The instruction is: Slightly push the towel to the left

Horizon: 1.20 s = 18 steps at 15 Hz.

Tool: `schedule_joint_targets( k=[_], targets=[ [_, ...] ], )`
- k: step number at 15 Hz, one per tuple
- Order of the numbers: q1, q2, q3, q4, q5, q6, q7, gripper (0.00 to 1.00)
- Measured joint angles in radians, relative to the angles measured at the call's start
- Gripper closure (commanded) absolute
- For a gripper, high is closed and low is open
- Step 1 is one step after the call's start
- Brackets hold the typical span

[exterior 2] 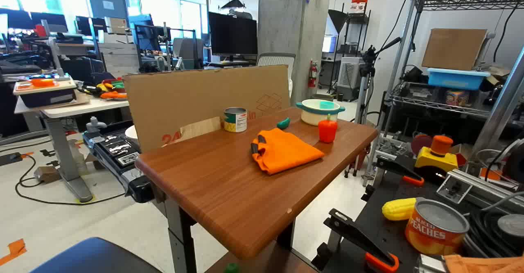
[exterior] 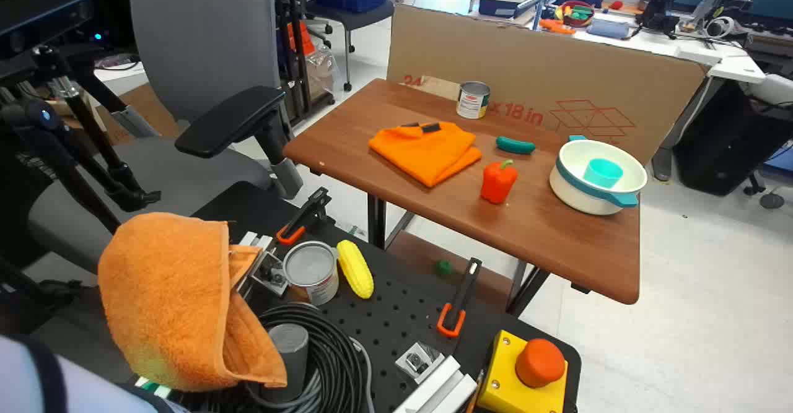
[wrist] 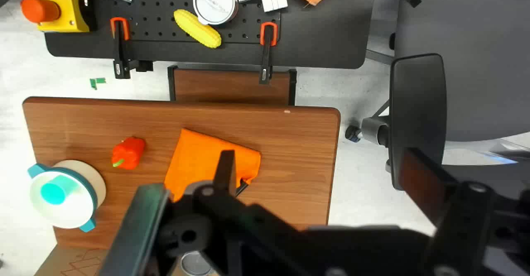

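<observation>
Wrist view gives, from left to right, the white pot [wrist: 90, 176], the red pepper [wrist: 128, 152], then the orange towel [wrist: 205, 154] lying folded on the brown table [wrist: 299, 164], and finally the gripper [wrist: 319, 160], whose two fingers [wrist: 225, 171] stand wide apart, released

"Your count at the brown wooden table [exterior: 557, 246]?"

"You have one folded orange towel [exterior: 426, 153], one red-orange pepper [exterior: 498, 182], one curved dark-green vegetable [exterior: 515, 146], one round teal-handled white pot [exterior: 576, 196], one turquoise cylindrical cup [exterior: 603, 173], one metal can [exterior: 473, 101]."

"Beside it?"

"You have two black-and-orange clamps [exterior: 465, 286], one yellow corn cob [exterior: 355, 269], one red-topped yellow box [exterior: 526, 397], one draped orange towel [exterior: 164, 301], one peach-labelled can [exterior 2: 434, 230]."
</observation>
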State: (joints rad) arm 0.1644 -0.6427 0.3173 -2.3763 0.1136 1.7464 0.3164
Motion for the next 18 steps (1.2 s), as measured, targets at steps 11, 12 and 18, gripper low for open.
schedule_joint_targets(
  k=[11,12,18],
  targets=[
    [0.000,0.000,0.000,0.000,0.000,0.000,0.000,0.00],
    [0.000,0.000,0.000,0.000,0.000,0.000,0.000,0.00],
    [-0.031,0.042,-0.003,-0.001,-0.024,0.029,0.018,0.00]
  ],
)
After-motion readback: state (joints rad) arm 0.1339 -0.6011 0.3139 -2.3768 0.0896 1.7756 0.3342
